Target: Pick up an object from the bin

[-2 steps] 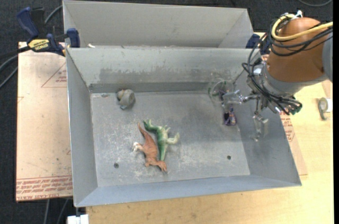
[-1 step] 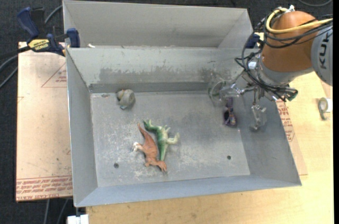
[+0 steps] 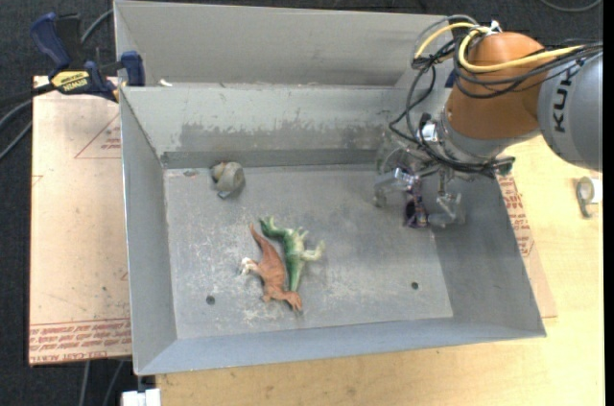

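- While my gripper (image 3: 419, 203) sits low at the right of the bin (image 3: 288, 49), fingers apart, a small dark purplish thing (image 3: 416, 215) lies between them, not clamped;
- risk, I judge: the thing is tiny, so closing may nudge it away or pinch nothing; the sloped right wall (image 3: 489, 260) is near;
- floor (image 3: 374, 294) is scuffed grey metal; orange dinosaur (image 3: 272, 271), green dinosaur (image 3: 295, 252) and grey lump (image 3: 227, 176) lie leftward, the dinosaurs touching.
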